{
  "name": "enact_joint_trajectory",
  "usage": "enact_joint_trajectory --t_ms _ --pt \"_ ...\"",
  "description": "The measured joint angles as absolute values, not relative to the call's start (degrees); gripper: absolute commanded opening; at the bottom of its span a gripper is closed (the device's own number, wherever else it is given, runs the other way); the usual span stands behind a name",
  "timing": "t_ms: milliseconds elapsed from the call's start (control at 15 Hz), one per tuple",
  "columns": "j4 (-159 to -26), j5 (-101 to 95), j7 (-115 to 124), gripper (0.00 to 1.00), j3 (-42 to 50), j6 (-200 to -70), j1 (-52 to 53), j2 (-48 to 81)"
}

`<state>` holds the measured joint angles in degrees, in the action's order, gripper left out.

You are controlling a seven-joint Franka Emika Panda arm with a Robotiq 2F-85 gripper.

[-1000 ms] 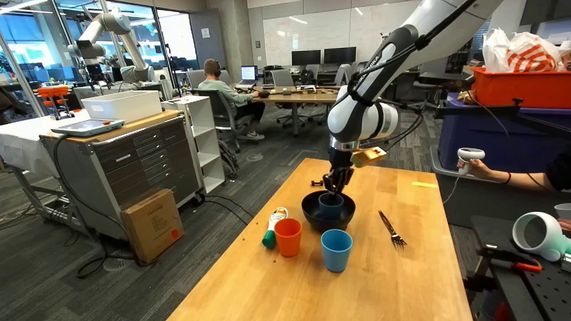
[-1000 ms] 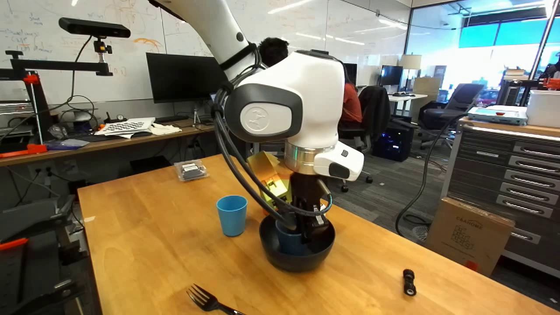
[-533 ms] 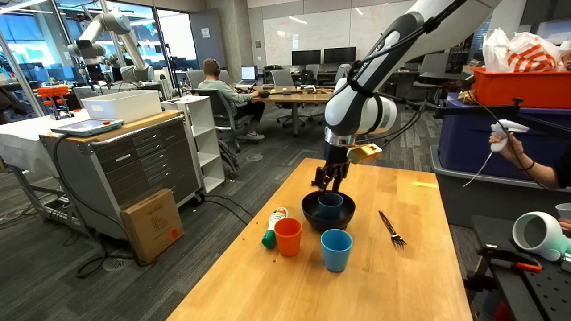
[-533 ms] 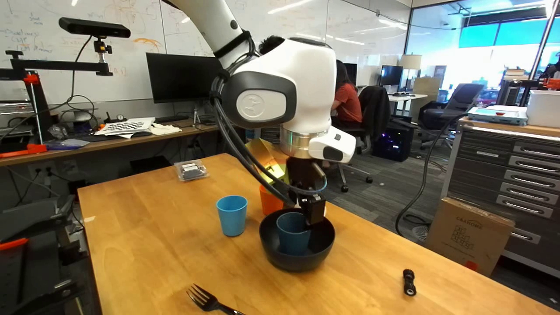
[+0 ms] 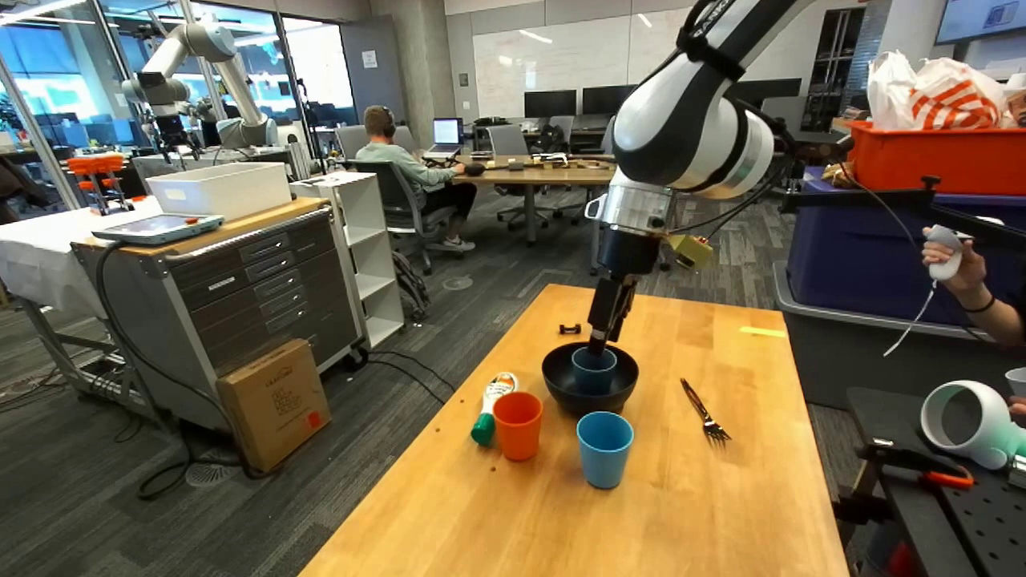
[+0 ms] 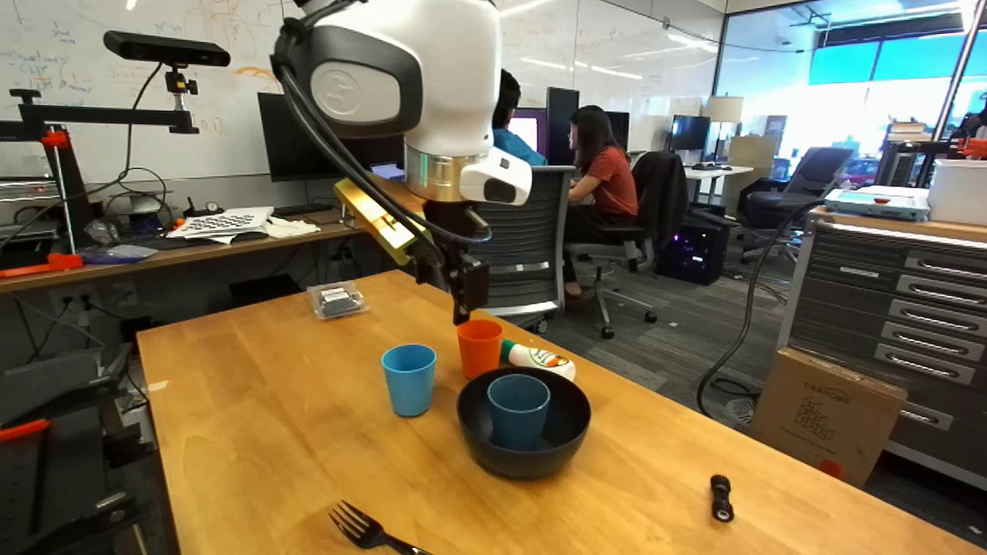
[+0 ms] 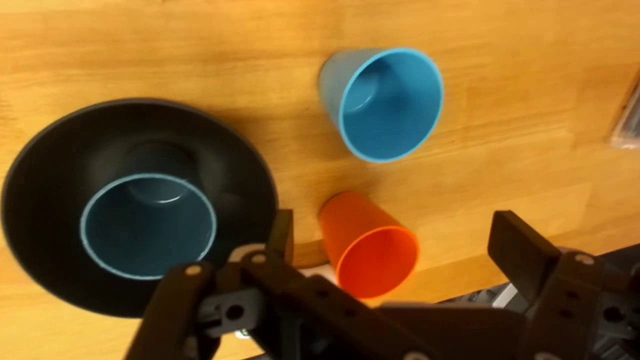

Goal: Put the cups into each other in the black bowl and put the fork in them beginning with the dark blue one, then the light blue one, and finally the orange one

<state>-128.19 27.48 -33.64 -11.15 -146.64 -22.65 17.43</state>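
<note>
The gripper [image 7: 392, 230] hangs above the wooden desk [image 5: 497, 521] with its jaws spread wide. In an exterior view one tip shows right over the orange cup [image 6: 480, 354], though I can't tell from there whether the two touch. In the wrist view that same cup appears in the gap between the jaws, and the left tip overlaps the right edge of the black bowl [image 7: 45, 270]. The dark blue cup [image 6: 518, 422] stands upright inside the bowl, mouth up.

In an exterior view the light blue cup [image 5: 605, 461] stands upright on the near side of the bowl, apart from it; the orange cup, also upright, is to its left, with desk showing between them. A white bottle [image 5: 495, 394] with a green cap [image 5: 483, 430] lies on its side just left of the orange cup; contact there is unclear. The fork [image 5: 702, 410] lies flat to the right of the bowl, well apart from the cups, tines toward the near side. On the far side of the bowl rests a small black dumbbell-shaped piece [image 5: 570, 329], and at far right is a strip of yellow tape [image 5: 762, 332]. In an exterior view a clear packet [image 6: 338, 301] lies toward the far edge of the desk
</note>
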Motion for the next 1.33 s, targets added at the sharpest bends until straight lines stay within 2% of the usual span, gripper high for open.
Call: enact_joint_trajectory --t_ms 467,1000,1333 --pt "-137.0 28.5 -39.9 1.00 -8.1 -143.3 -17.8 12.3" --pt "-141.6 28.6 -36.3 1.00 -5.9 -162.2 -14.6 16.6" --pt "-141.2 29.2 -33.2 1.00 -6.2 -167.6 -14.6 20.0"
